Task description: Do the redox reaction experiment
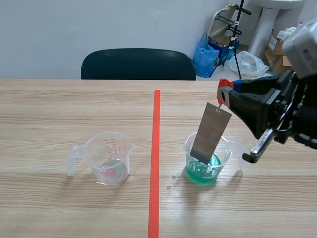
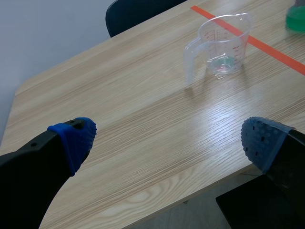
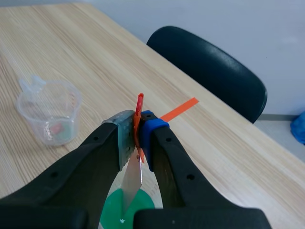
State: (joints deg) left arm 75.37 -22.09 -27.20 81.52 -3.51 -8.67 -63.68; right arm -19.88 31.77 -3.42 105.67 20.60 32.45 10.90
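Nearest our lens, the left gripper (image 2: 169,139) hung over the near edge of the wooden table (image 2: 119,95) with its fingers spread wide and nothing between them. Both blue pads (image 2: 76,139) were bare. Well ahead of it stood the clear measuring cup (image 2: 221,45), upright, its handle turned away from the orange-red tape line (image 2: 267,47). Only a thin film of liquid lay on its bottom.

We recorded the right gripper (image 1: 232,93) raised above the table's right half, its fingers closed firmly on a red clip (image 1: 224,88). A grey metal strip (image 1: 210,134) hung from that clip. It was tilted, with its upper end toward the gripper and its lower end inside the second cup (image 1: 207,157), down in the green liquid (image 1: 200,173). We could not tell whether the strip touched the cup's bottom.

In the scene view the second cup stood upright just right of the tape line and the measuring cup stood left of it, both at about the same depth on the table. A dark chair (image 1: 138,64) stood behind the far edge.
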